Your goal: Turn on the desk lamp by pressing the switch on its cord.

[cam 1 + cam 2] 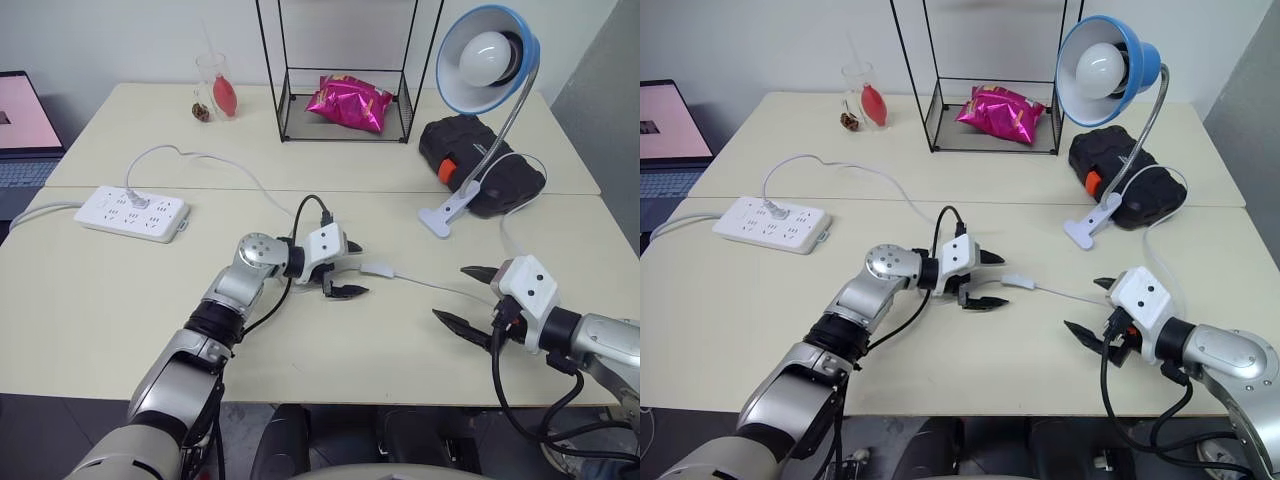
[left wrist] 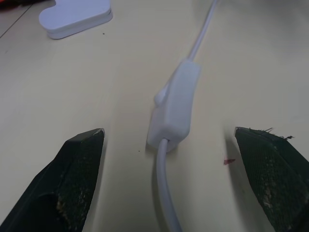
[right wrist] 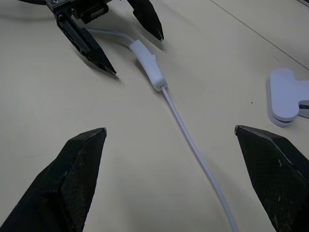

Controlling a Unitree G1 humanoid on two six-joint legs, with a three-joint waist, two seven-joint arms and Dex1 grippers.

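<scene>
— Firstly, where's the switch (image 1: 378, 268)?
— Centre frame, flat on the table (image 1: 90, 300), cord (image 1: 440, 287) trailing right.
— Grippers?
— Left gripper (image 1: 347, 270) spread wide just left of it, untouching; right gripper (image 1: 462, 296) released, lower right. Desk lamp (image 1: 487, 60) upper right, unlit.

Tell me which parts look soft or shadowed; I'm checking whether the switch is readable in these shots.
Left wrist view: the switch is fairly sharp, while the clip base behind it and the near finger of the open left claw look soft. Right wrist view: the switch is crisp and casts a faint shadow. Left eye view: even light, bulb unlit.
</scene>
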